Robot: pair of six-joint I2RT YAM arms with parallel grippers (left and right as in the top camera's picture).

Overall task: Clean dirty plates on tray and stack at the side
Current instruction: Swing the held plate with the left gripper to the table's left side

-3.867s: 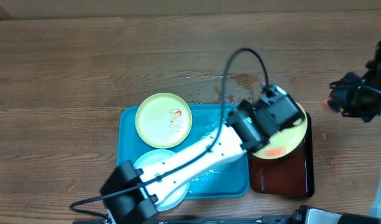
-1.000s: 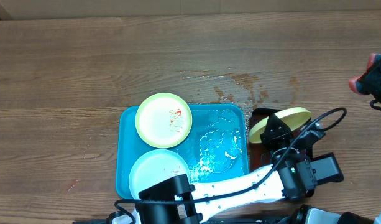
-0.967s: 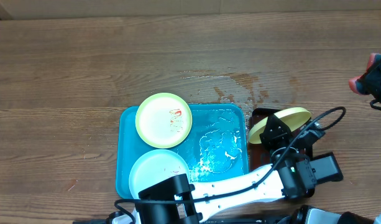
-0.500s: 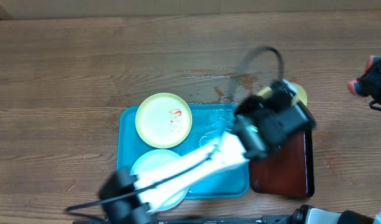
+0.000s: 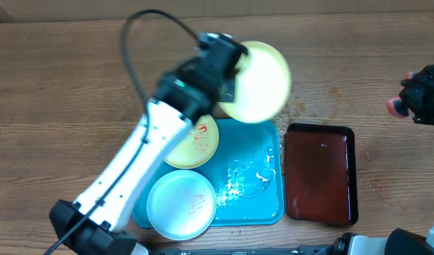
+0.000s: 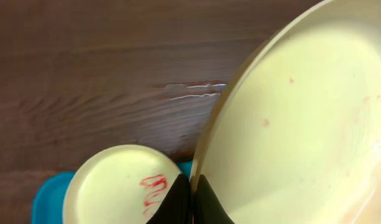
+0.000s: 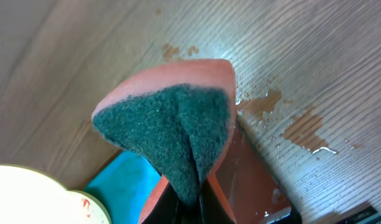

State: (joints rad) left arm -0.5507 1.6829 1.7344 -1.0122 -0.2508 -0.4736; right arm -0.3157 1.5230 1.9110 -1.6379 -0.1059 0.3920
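Currently the tray [image 5: 265, 207] holds two smeared plates [image 5: 181, 205]; left hand [image 6: 193, 194] pinches a third plate [image 5: 263, 81], right hand [image 7: 187, 194] a sponge [image 7: 171, 130].

The pale yellow-green round plastic plate [image 6: 302, 124] in my black left pincer [image 6: 193, 199] shows only a few faint reddish specks. On the bright turquoise rectangular plastic tray [image 5: 266, 209], streaked with whitish wet glints, the yellow-green-rimmed white plate [image 5: 199, 142] bears a red squiggle, and the pale blue-white round plate [image 5: 180, 204] has a fainter reddish smear. The smaller glossy tray [image 5: 321, 173] is dark red-brown. My right pincer [image 7: 184, 202], also black, pinches a salmon-orange sponge [image 7: 171, 124] with a dark green scouring face. The wooden tabletop [image 5: 61, 85] is mid-brown, with long grain lines and darker wet blotches.
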